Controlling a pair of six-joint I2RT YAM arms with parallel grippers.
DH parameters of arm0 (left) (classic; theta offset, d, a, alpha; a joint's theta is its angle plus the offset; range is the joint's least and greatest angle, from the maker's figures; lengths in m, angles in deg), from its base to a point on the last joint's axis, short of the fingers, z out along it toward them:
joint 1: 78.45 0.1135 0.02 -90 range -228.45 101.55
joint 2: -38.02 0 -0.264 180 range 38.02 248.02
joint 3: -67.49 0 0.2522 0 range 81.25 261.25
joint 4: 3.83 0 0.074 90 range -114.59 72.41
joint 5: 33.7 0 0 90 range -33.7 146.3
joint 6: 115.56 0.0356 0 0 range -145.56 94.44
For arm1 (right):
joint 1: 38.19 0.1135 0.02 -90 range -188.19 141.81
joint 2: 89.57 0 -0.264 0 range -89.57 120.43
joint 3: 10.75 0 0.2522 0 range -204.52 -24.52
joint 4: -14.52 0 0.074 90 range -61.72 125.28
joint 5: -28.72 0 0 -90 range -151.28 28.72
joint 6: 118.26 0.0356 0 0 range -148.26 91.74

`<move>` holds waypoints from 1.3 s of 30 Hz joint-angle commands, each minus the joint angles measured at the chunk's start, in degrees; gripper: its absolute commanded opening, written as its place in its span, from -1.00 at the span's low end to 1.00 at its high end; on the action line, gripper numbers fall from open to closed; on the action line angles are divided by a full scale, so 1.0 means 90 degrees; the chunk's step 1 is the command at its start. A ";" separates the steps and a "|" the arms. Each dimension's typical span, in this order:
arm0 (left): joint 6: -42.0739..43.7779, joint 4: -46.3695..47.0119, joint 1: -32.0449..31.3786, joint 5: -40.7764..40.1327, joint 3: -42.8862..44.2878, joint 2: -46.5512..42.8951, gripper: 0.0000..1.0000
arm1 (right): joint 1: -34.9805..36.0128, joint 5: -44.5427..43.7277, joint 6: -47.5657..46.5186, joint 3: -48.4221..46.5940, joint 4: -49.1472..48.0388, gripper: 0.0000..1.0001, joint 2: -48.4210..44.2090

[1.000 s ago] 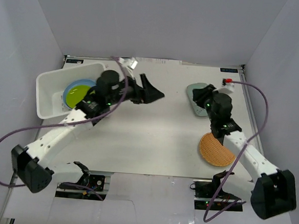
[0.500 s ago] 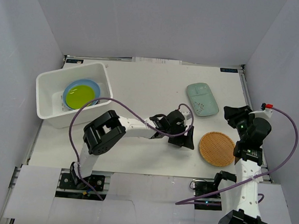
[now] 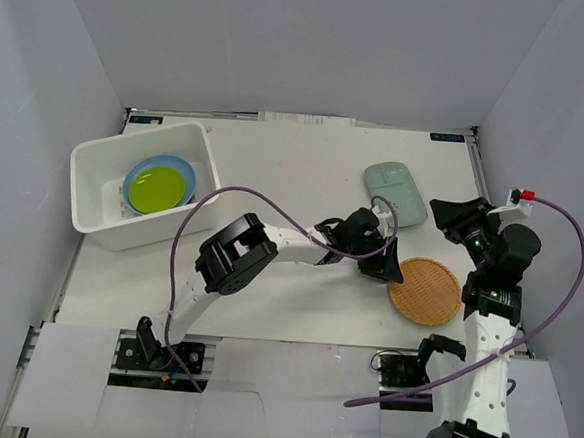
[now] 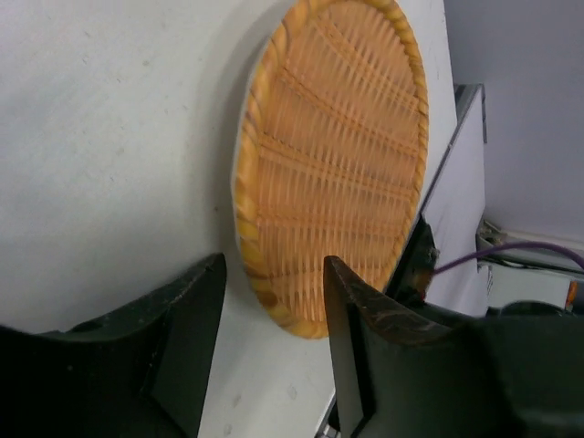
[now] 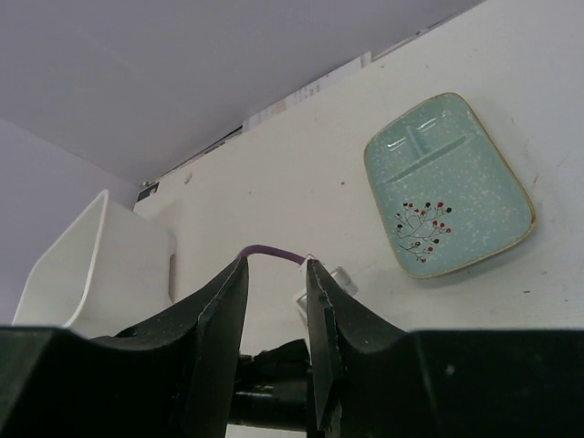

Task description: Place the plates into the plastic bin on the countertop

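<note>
The tan woven plate [image 3: 427,291] lies on the countertop [image 3: 305,180] at the right front. My left gripper [image 3: 389,269] is open at its left edge. In the left wrist view the plate [image 4: 333,155] has its near rim just ahead of the gap of the open gripper [image 4: 274,306]. The pale mint oblong plate [image 3: 395,192] lies further back, also in the right wrist view [image 5: 447,187]. My right gripper [image 3: 447,212] is open, empty and raised right of it, [image 5: 276,283]. The plastic bin [image 3: 94,153] holds the lime green plate [image 3: 160,188] on the blue plate [image 3: 183,168]. The black and patterned plates are out of view.
Pale grey walls enclose the countertop on three sides. The left arm [image 3: 280,243] stretches across the middle with its purple cable [image 3: 197,217] looping above it. The right arm's cable [image 3: 569,268] hangs by the right wall. The bin's corner shows in the right wrist view [image 5: 87,265].
My left gripper has swung from beside the bin across the countertop to the woven plate's left edge. My right arm has pulled back from the mint plate toward the right wall.
</note>
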 commanded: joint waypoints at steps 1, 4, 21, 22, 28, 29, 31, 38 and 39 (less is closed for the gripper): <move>-0.0055 -0.0323 -0.0023 -0.0040 0.0231 0.0390 0.11 | -0.0022 0.0397 0.0081 -0.0419 0.0071 -0.24 -0.0147; -0.0163 -0.0264 -0.0043 -0.0011 0.0358 0.0576 -0.29 | -0.0022 0.0494 0.0208 -0.0545 0.0071 -0.24 -0.0147; 0.0031 0.0112 0.0971 -0.0674 -0.3498 -0.5859 -1.00 | -0.0022 0.0729 0.0550 -0.1151 0.0110 -0.02 -0.0137; 0.0080 -0.0115 0.1417 -0.0742 -0.3576 -0.6352 -1.00 | -0.0022 0.0739 0.0550 -0.1152 0.0110 -0.01 -0.0147; 0.0773 -0.3033 0.3283 -0.2936 -0.3012 -0.8903 -1.00 | 0.0007 0.0856 0.0677 -0.0587 -0.0269 -0.01 -0.0206; 0.0871 -0.3346 0.3480 -0.3723 -0.2875 -0.8974 -1.00 | 0.0017 0.0953 0.0706 -0.0459 -0.0348 -0.01 -0.0167; 0.1047 -0.3973 0.3969 -0.4567 -0.2650 -0.9023 -1.00 | 0.0036 0.1012 0.0726 -0.0148 -0.0436 -0.01 -0.0099; 0.1136 -0.3750 0.5980 -0.4514 -0.2376 -0.8302 -1.00 | 0.0085 0.1178 0.0473 0.0284 -0.0505 -0.02 0.0243; 0.1078 -0.3740 0.6533 -0.4319 -0.2366 -0.8184 -1.00 | 0.0095 0.1159 0.0443 0.0294 -0.0437 -0.02 0.0263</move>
